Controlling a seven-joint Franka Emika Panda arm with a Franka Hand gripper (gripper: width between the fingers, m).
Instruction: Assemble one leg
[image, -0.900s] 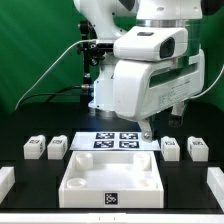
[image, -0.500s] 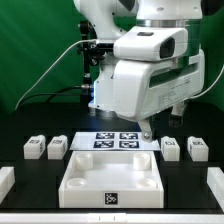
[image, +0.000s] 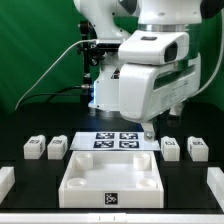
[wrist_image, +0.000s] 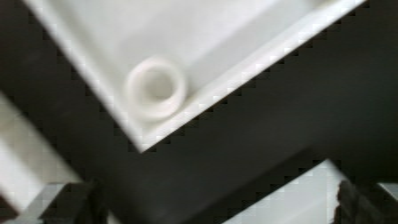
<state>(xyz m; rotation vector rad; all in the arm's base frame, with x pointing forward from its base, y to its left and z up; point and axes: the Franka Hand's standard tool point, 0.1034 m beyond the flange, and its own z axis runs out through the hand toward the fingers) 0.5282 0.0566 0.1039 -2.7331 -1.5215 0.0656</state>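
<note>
Reading the tool (image: 149, 128) as open, empty, above 3 o'clock edge of the marker board (image: 115, 141). Seeing nearest leg (image: 171, 148) on counter (image: 185, 195), 2 o'clock from tray (image: 85, 197), beside a twin (image: 196, 149). Likely light, rigid, slick plastic; pinch across flat sides, mid-height.

bright even light | white parts glare | exterior sharp | wrist view blurred

Corner of a white tray-like furniture piece (wrist_image: 240, 40) with a raised rim, round socket (wrist_image: 155, 85) just inside that corner, black desk (wrist_image: 214, 160) beside it, blurred white part (wrist_image: 18, 150) lying apart, claw (wrist_image: 222, 205) fingertips dark, spread wide.
</note>
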